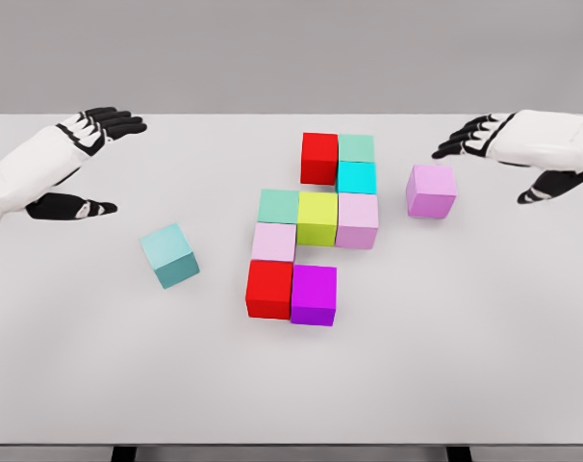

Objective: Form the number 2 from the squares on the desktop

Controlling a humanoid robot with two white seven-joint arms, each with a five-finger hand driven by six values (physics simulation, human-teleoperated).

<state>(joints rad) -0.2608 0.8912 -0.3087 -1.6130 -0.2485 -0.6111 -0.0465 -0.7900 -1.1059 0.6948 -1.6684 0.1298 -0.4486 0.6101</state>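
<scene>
Several cubes stand joined at the table's middle: a red cube (319,157) and a green one (357,148) on top, a cyan cube (356,177) below the green. A row of green (278,205), yellow-green (317,217) and pink (358,220) follows, then a pink cube (273,242), then red (269,288) and magenta (314,294) at the bottom. A loose violet cube (431,190) sits right of the group, a loose teal cube (169,254) to the left. My left hand (91,164) hovers open at the far left. My right hand (498,154) hovers open just right of the violet cube, apart from it.
The white table (291,385) spans the view, its near edge at the bottom and far edge against a grey wall.
</scene>
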